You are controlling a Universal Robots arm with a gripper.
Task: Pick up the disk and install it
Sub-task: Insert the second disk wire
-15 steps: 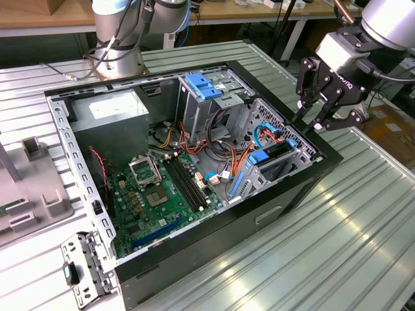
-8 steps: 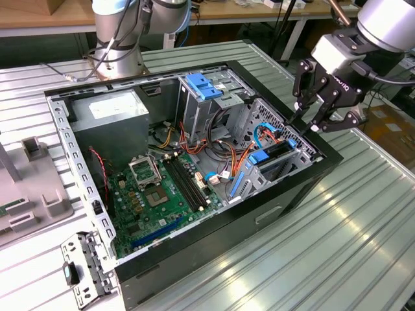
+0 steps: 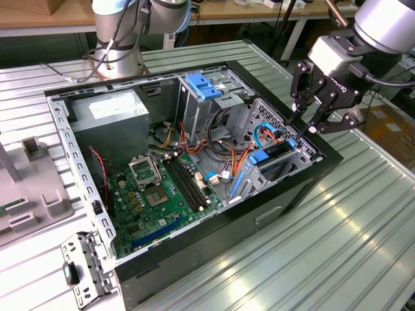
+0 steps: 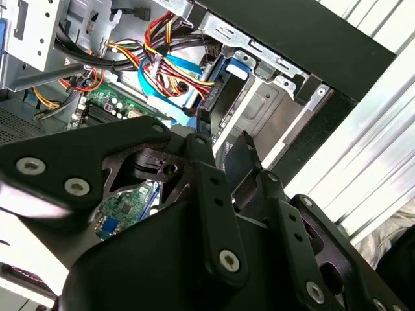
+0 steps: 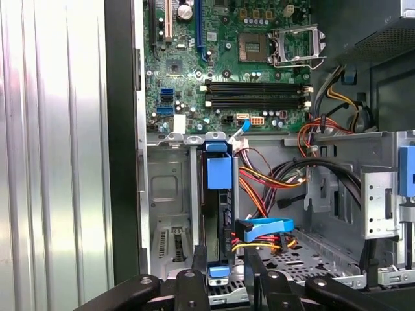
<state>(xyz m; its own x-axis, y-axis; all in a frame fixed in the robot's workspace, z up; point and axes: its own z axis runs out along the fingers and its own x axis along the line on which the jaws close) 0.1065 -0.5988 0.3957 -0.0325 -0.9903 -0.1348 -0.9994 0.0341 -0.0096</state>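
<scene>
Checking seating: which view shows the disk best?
First wrist view: the disk stands edge-on in its bay, blue rail facing the camera. Exterior view shows it under the gripper; second wrist view, partly hidden.

a robotics lab or test workshop. an opened computer case (image 3: 194, 162) lies on its side on a ribbed metal worktop (image 3: 363, 214), its motherboard (image 3: 155, 194), cables and drive cages bare. the arm's base (image 3: 120, 39) is bolted onto that worktop just behind the case. wooden benches (image 3: 39, 16) on metal legs stand at the back, with cables hanging below them. a grey fixture (image 3: 32, 194) sits at the exterior view's left, and a cardboard box (image 3: 389, 126) stands on the floor at its right.
</scene>
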